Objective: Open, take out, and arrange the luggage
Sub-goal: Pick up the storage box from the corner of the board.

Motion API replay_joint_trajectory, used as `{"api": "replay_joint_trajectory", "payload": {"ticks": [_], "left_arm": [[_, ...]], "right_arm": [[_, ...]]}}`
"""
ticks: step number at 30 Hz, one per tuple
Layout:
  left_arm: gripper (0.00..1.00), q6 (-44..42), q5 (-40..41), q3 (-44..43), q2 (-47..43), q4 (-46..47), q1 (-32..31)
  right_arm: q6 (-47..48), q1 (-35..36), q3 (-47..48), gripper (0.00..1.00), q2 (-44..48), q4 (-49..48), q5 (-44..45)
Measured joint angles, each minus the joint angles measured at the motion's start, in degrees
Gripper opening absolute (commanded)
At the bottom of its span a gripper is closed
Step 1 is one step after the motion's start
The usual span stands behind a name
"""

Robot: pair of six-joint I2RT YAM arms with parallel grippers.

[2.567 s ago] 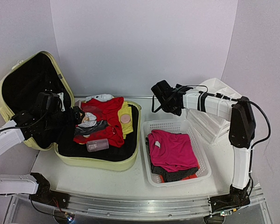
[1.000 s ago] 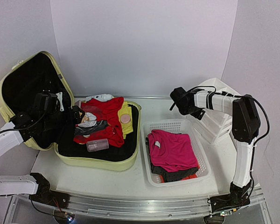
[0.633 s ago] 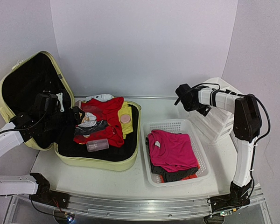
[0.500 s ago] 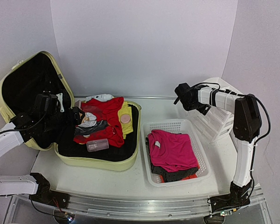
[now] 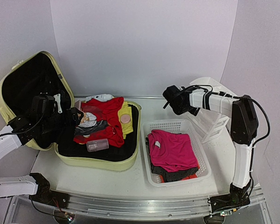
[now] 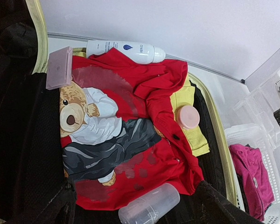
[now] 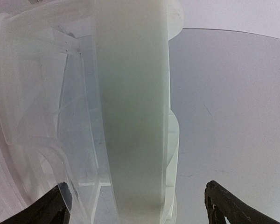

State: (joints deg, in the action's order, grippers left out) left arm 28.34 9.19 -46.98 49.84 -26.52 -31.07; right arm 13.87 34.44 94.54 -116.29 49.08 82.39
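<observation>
At L, luggage (image 5: 99, 163) lies open, lid (image 5: 25, 79) tilted L.

The luggage (image 5: 91, 162) lies open at the left of the table (image 5: 130, 179), with clothes (image 5: 105, 116) and a bottle (image 5: 97, 145) inside. Just right of it stands a basket (image 5: 177, 181) with folded clothes (image 5: 172, 149) in it. A drawer organizer (image 5: 214, 122) stands behind the basket's right side.
</observation>
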Motion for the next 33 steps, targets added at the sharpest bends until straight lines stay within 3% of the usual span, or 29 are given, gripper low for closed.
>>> {"api": "replay_joint_trajectory", "payload": {"ticks": [17, 24, 33], "left_arm": [[0.86, 0.0, -1.6, 0.6, 0.5, 0.6, 0.0], [0.83, 0.2, -9.7, -1.9, 9.0, 4.7, 0.0], [0.83, -0.1, -15.0, -9.8, 19.8, 9.7, -4.4]], "right_arm": [[-0.8, 0.8, 0.0, 0.93, 0.1, 0.0, -0.6], [-1.9, 0.8, -0.1, 0.91, 0.2, 0.0, -1.2], [-2.5, 1.5, -2.5, 0.79, 2.9, 0.0, -7.5]]}}
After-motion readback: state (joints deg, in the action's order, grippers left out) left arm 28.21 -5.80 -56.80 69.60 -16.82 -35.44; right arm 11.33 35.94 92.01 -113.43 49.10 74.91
